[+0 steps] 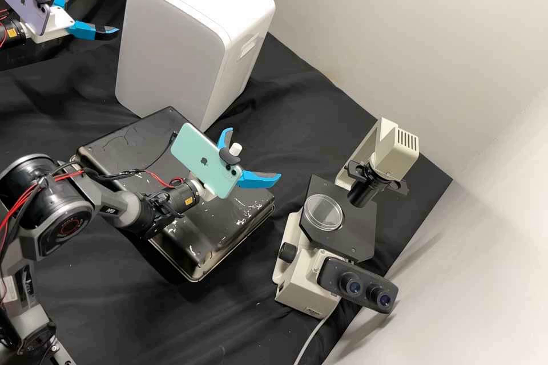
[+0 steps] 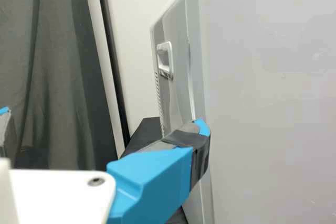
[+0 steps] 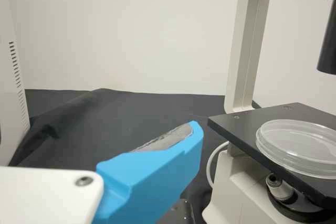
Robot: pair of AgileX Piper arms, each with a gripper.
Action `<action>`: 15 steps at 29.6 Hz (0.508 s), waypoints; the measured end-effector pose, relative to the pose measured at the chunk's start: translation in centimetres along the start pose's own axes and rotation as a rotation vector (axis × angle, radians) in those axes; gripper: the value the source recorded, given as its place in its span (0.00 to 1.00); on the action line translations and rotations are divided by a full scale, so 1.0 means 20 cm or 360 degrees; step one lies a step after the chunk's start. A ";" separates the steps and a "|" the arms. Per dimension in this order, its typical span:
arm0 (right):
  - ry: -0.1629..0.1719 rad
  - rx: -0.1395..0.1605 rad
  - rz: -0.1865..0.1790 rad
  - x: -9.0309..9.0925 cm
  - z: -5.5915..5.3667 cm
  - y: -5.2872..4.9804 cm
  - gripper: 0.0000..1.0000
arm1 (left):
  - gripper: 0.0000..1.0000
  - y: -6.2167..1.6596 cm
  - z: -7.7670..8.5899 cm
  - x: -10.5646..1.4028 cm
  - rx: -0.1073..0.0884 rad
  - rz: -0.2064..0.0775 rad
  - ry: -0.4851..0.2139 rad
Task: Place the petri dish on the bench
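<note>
Right fingers [image 1: 260, 178] hang spread wide and empty at mid-frame, pointed toward the dish [image 1: 323, 212] but well short of it, a gap that looks set to take the rim from both sides. Shallow, round and clear, the dish lies flat on the stage [image 1: 357, 234] right of centre, just left of the dark lens barrel [image 1: 361, 193]. It has yet to be lifted and set down on the desk [image 1: 103, 308]. Matte black and angular, the stage tops a cream microscope [image 1: 299, 285] with twin black eyepieces [image 1: 365, 291] at lower right. Left of it sits a dark metal tray [image 1: 222, 234], glossy, scuffed and flecked with white chips. Wrinkled black cloth [image 1: 297, 102] drapes the desk, which should make a soft landing for thin plastic. A smooth white box [image 1: 194, 40] with rounded corners stands at upper centre-left. Left fingers [image 1: 85, 28], in the upper left corner, are likewise apart and empty, just beside the box's flank and apparently parked clear of the work.
</note>
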 end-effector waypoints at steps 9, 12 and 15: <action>0.0000 0.0000 0.0000 0.00 0.00 0.00 1.00 | 1.00 0.000 0.00 0.00 0.0000 0.0000 0.0000; 0.0000 0.0000 0.0000 0.00 0.00 0.00 1.00 | 1.00 -0.001 0.00 0.00 0.0000 -0.0001 -0.0004; 0.0000 0.0000 0.0000 0.00 0.00 0.00 1.00 | 1.00 -0.006 0.02 0.00 -0.0001 -0.0007 -0.0023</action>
